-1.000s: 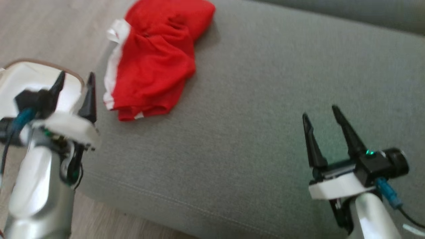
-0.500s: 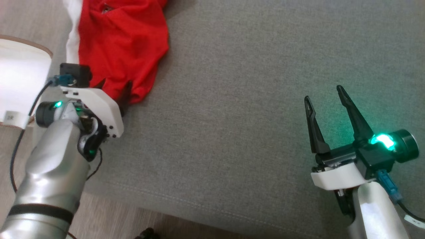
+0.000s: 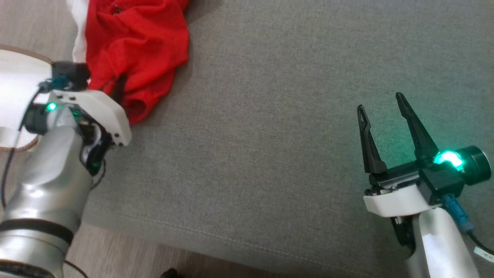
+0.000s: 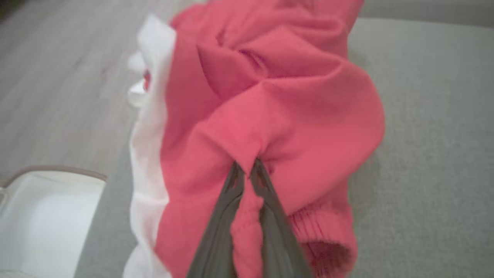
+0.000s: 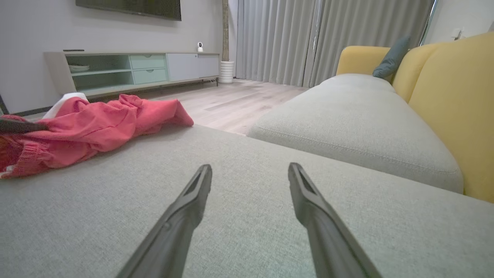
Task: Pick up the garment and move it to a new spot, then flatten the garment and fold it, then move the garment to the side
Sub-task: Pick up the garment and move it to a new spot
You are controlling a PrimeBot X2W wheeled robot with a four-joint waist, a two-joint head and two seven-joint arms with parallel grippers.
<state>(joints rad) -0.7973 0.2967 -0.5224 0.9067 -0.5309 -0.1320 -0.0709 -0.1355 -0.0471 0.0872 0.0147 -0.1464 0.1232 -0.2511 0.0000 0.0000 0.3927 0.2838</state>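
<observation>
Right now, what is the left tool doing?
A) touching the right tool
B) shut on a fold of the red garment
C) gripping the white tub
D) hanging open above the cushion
B: in the left wrist view the left tool has its two fingers pinched together on a bunched fold of the red garment, while the right tool stands open over the grey cushion, well apart from the garment.

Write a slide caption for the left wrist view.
Left jaws pinched shut on a fold of the red garment, lying on a grey sofa cushion.

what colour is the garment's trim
White trim on a red garment; clearest in left wrist view.
</observation>
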